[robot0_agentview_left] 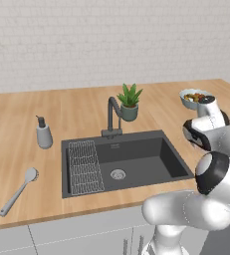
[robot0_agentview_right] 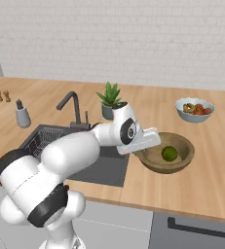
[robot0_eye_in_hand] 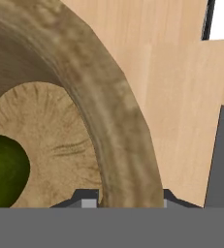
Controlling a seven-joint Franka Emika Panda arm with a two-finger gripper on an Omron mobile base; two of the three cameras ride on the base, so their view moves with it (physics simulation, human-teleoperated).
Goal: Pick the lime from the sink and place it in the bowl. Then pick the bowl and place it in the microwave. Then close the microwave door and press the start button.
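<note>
Over the left base view, the sink [robot0_agentview_left: 131, 162] lies bare of fruit, its rack to one side and the faucet [robot0_agentview_left: 112, 117] behind. The arm reaches off toward the right edge of the picture, past the sink, toward the wooden bowl, which is hidden behind the arm here.

From the right base view, the wooden bowl [robot0_agentview_right: 166, 152] sits on the desk just right of the sink, and the lime [robot0_agentview_right: 169, 153] rests inside it, near the middle. The hand [robot0_agentview_right: 144, 147] comes in from the left and meets the bowl's near-left rim, so the lime is already placed and the bowl is the thing to lift next.

Along the hand view, the bowl's thick rim runs up between the two fingertips [robot0_eye_in_hand: 88, 202], one tip inside the bowl and one outside. The hand is partly closed and, as I judge it, pinched on that rim. The lime lies inside the bowl, at the left edge of this view. The lift hangs on this: the grip is on one edge, with the bowl's weight and the loose lime out to one side, so it may tip.
</note>
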